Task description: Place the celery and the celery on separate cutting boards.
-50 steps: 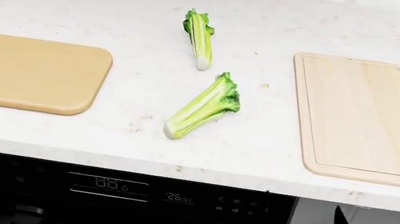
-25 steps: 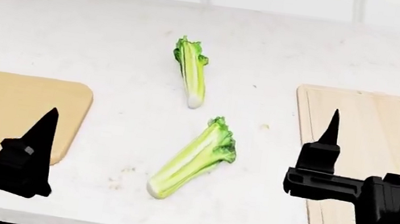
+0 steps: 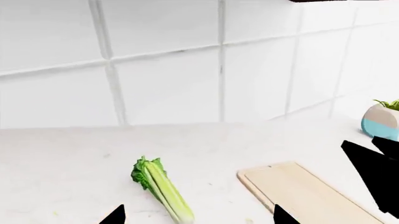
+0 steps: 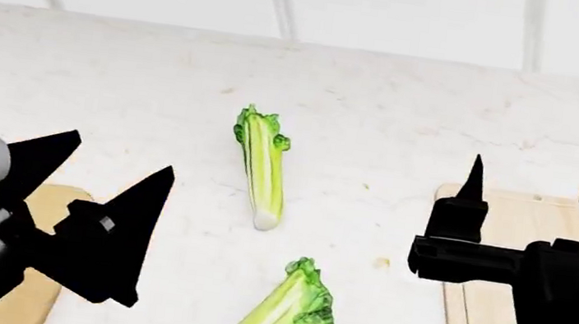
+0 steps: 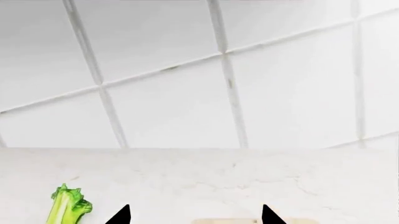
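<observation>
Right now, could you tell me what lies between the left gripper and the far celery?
Only bare white countertop lies between the left gripper and the far celery, as the head view shows; nothing blocks the way.

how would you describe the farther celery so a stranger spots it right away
On the white marble counter, look between the tan board and the paler board. The farther celery lies nearer the tiled wall, whitish base toward the robot; the nearer celery lies slanted at the front edge.

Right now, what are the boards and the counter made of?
The pale cutting board looks like light wood with a matte finish and faint grain. The tan cutting board looks like smooth wood too, though little shows. The counter looks like white marble or stone with faint speckled veining.
</observation>
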Motion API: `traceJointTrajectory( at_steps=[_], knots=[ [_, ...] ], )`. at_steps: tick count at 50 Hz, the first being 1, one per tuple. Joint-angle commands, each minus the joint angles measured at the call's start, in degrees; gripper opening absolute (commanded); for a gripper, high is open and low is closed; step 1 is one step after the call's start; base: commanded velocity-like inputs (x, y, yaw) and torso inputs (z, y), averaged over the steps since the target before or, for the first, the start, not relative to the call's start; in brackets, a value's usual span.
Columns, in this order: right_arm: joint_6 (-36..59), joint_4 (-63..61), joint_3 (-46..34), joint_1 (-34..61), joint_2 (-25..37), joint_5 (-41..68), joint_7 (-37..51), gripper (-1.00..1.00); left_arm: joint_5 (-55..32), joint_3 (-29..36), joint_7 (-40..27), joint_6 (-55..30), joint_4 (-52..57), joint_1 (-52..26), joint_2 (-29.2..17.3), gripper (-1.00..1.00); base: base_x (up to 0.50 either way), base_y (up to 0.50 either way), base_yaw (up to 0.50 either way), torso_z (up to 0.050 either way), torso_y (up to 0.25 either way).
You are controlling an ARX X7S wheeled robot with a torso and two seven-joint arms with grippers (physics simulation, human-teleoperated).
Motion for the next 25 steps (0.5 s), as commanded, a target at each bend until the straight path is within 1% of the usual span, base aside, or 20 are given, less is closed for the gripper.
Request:
traceJointTrajectory(
  at_steps=[1, 4, 6, 8, 10, 15, 17, 20, 25],
  knots=[
    [0.68, 1.41, -0.5, 0.57, 0.28, -0.12, 0.57, 1.0, -12.27, 5.06, -6.91, -6.37, -2.74, -3.29, 5.88, 1.0, 0.0, 0.0, 0.0, 0.0, 0.0],
    [0.65, 1.43, -0.73, 0.32, 0.38, -0.27, 0.75, 1.0, -17.35, 6.15, -9.99, -6.43, -3.07, -0.06, 7.49, 1.0, 0.0, 0.0, 0.0, 0.0, 0.0],
    [0.84, 1.32, -0.84, 0.3, 0.41, -0.2, 0.86, 1.0, -19.44, 6.99, -11.21, -6.5, -2.75, 1.08, 7.68, 1.0, 0.0, 0.0, 0.0, 0.0, 0.0],
    [0.98, 1.21, -0.93, 0.27, 0.46, -0.09, 0.88, 1.0, -19.71, 7.77, -11.42, -6.54, -1.95, 2.54, 7.71, 1.0, 0.0, 0.0, 0.0, 0.0, 0.0],
    [0.79, 1.5, -0.96, 0.21, 0.46, -0.22, 0.97, 1.0, -16.44, 8.63, -8.62, -6.24, -2.56, 3.99, 7.75, 1.0, 0.0, 0.0, 0.0, 0.0, 0.0],
    [1.59, 0.82, -0.11, -0.12, 0.66, 0.5, 1.13, 1.0, -7.88, 10.7, -1.69, -4.1, -5.79, 6.51, 6.05, 1.0, 0.0, 0.0, 0.0, 0.0, 0.0],
    [1.52, 0.8, 0.04, -0.24, 0.64, 0.52, 1.23, 1.0, -5.78, 11.96, -0.34, -3.42, -6.17, 7.03, 5.76, 1.0, 0.0, 0.0, 0.0, 0.0, 0.0],
    [0.89, 0.91, -0.38, -0.76, 0.32, 0.46, 1.1, 1.0, 1.03, 15.02, 1.78, -1.76, -7.48, 7.29, 3.67, 1.0, 0.0, 0.0, 0.0, 0.0, 0.0],
    [-0.19, 1.95, -1.34, -1.33, -0.07, -0.09, 1.01, 1.0, 5.76, 17.18, 4.92, 1.05, -10.99, 7.54, 2.42, 1.0, 0.0, 0.0, 0.0, 0.0, 0.0]
  ],
)
